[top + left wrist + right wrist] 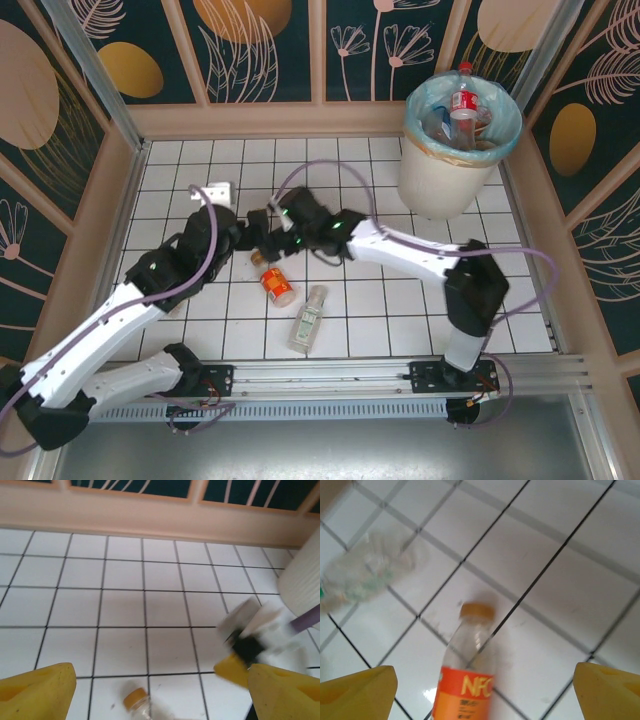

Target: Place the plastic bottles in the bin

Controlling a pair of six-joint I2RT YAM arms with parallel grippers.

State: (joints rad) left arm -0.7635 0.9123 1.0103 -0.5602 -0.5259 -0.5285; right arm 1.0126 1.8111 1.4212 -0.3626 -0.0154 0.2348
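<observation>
Two plastic bottles lie on the white tiled floor: one with an orange label and a yellow cap [275, 283] [466, 680], and a clear one with a green label [308, 318], blurred in the right wrist view [367, 575]. My right gripper [270, 225] [485, 682] hangs open over the orange-label bottle, one yellow finger on each side, apart from it. My left gripper [250, 242] [160, 687] is open too, with that bottle's yellow cap [135, 698] low between its fingers. The bin [455, 160] stands at the far right with bottles [462, 105] in it.
The two grippers are close together, and the right one appears blurred beside my left gripper's right finger [247, 642]. A small white part sits on my left arm's wrist. Wooden walls [270, 118] enclose the floor. The bin's side [305, 577] stands to the right.
</observation>
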